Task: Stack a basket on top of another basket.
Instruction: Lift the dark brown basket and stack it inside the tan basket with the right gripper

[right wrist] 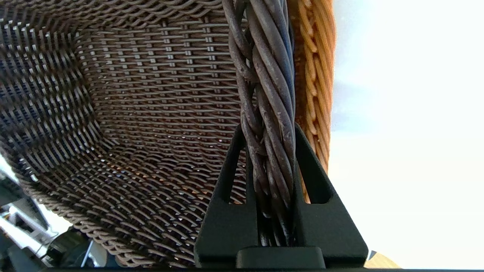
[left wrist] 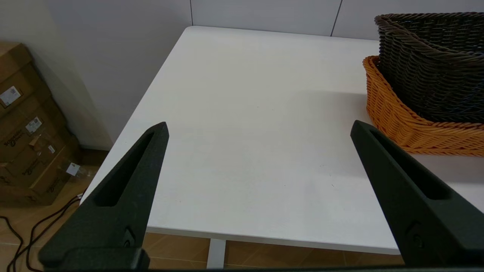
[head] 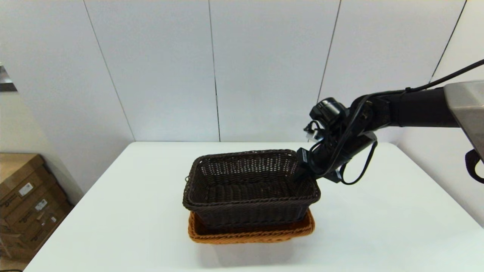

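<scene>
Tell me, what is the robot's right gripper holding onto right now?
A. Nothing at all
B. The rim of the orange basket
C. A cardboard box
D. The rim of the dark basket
D: the right gripper has its two fingers closed on the twisted rim of the dark basket, which sits in the orange basket.

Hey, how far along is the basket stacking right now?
Mostly done: the dark basket sits nested in the orange basket on the table. In hand: the right gripper is shut on the dark basket's rim. Left: let go and pull away. The left gripper hangs open off to the side.
</scene>
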`<state>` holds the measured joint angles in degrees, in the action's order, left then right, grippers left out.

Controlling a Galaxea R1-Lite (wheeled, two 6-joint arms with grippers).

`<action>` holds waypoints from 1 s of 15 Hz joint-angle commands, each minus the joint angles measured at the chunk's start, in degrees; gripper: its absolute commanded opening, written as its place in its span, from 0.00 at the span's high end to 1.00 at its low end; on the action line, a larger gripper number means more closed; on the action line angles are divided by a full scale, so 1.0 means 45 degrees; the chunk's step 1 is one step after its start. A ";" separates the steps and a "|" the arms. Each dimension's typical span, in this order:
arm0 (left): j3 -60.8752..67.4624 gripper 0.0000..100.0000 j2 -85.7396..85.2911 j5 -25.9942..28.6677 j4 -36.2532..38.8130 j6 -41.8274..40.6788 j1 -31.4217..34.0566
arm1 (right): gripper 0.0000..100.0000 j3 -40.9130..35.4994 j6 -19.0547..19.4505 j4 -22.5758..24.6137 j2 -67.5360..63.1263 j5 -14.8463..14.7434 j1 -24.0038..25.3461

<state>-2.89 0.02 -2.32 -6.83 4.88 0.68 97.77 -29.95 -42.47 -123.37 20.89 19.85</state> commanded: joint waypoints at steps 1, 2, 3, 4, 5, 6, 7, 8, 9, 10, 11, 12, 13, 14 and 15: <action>-0.0002 0.00 -0.0025 -0.0013 -0.0006 0.0010 0.0005 | 1.00 -0.0008 -0.0043 0.0063 -0.0202 -0.0053 0.0023; -0.0002 0.00 -0.0025 -0.0013 -0.0006 0.0010 0.0005 | 1.00 -0.0008 -0.0063 0.0259 -0.0241 -0.0073 0.0023; -0.0002 0.00 -0.0025 -0.0013 -0.0006 0.0010 0.0005 | 1.00 -0.0008 -0.0063 0.0337 -0.0280 -0.0132 0.0043; -0.0002 0.00 -0.0025 -0.0013 -0.0006 0.0010 0.0005 | 1.00 -0.0027 -0.0063 0.0337 -0.0280 -0.0190 0.0062; -0.0002 0.00 -0.0025 -0.0013 -0.0006 0.0010 0.0005 | 1.00 -0.0066 -0.0063 0.0337 -0.0280 -0.0190 0.0062; -0.0002 0.00 -0.0025 -0.0013 -0.0006 0.0010 0.0005 | 1.00 -0.0183 -0.0043 0.0376 -0.0221 -0.0210 0.0082; -0.0002 0.00 -0.0025 -0.0013 -0.0006 0.0010 0.0005 | 0.00 -0.0183 -0.0043 0.0376 -0.0241 -0.0249 0.0082; -0.0002 0.00 -0.0025 -0.0013 -0.0006 0.0010 0.0005 | 0.00 -0.0183 -0.0043 0.0395 -0.0241 -0.0327 0.0062; -0.0002 0.00 -0.0025 -0.0013 -0.0006 0.0010 0.0005 | 0.00 -0.0183 -0.0063 0.0434 -0.0241 -0.0346 0.0043; -0.0002 0.00 -0.0025 -0.0013 -0.0006 0.0010 0.0024 | 0.00 -0.0203 -0.0063 0.0434 -0.0202 -0.0307 0.0023; -0.0002 0.00 -0.0025 -0.0013 -0.0006 0.0010 0.0005 | 0.00 -0.0183 -0.0063 0.0434 -0.0143 -0.0288 0.0004; -0.0002 0.00 -0.0025 -0.0013 -0.0006 0.0010 0.0005 | 0.00 -0.0183 -0.0063 0.0454 -0.0026 -0.0268 -0.0016; -0.0002 0.00 -0.0025 -0.0013 -0.0006 0.0010 0.0005 | 0.00 -0.0183 -0.0063 0.0454 0.0150 -0.0268 -0.0016; -0.0002 0.00 -0.0025 -0.0013 -0.0006 0.0010 0.0024 | 0.00 -0.0183 -0.0063 0.0454 0.0365 -0.0249 -0.0016; -0.0002 0.00 -0.0025 -0.0013 -0.0006 0.0010 0.0005 | 0.00 -0.0144 -0.0063 0.0454 0.0560 -0.0268 -0.0055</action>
<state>-2.89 0.02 -2.32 -6.83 4.85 0.68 96.92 -30.07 -40.20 -122.60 19.57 19.74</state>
